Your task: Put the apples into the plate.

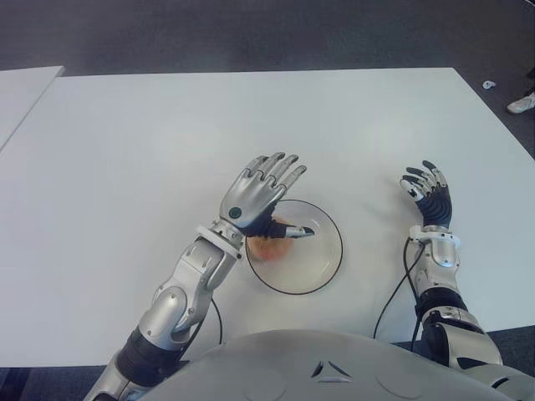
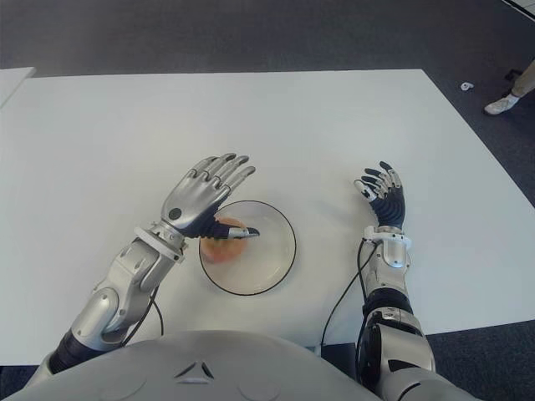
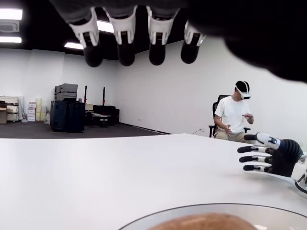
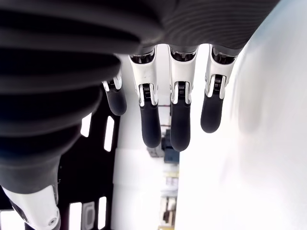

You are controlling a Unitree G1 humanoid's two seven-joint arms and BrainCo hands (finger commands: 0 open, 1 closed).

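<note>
One reddish-orange apple (image 1: 269,248) lies in the left part of a clear glass plate (image 1: 328,259) with a dark rim, near the table's front edge. My left hand (image 1: 269,194) hovers over that apple with its fingers spread and straight and the thumb reaching across above the fruit; it holds nothing. In the left wrist view the fingertips (image 3: 125,45) show at the top, with the apple (image 3: 206,223) and the plate's rim (image 3: 144,218) at the bottom edge. My right hand (image 1: 428,194) shows to the right of the plate, fingers spread and empty. No other apple is in view.
The white table (image 1: 167,150) stretches far back and to both sides. A second table (image 1: 21,92) adjoins at the left. Black cables (image 1: 391,296) run by my right forearm. A person (image 3: 235,112) wearing a headset sits beyond the table, and a shoe (image 1: 522,102) shows on the floor.
</note>
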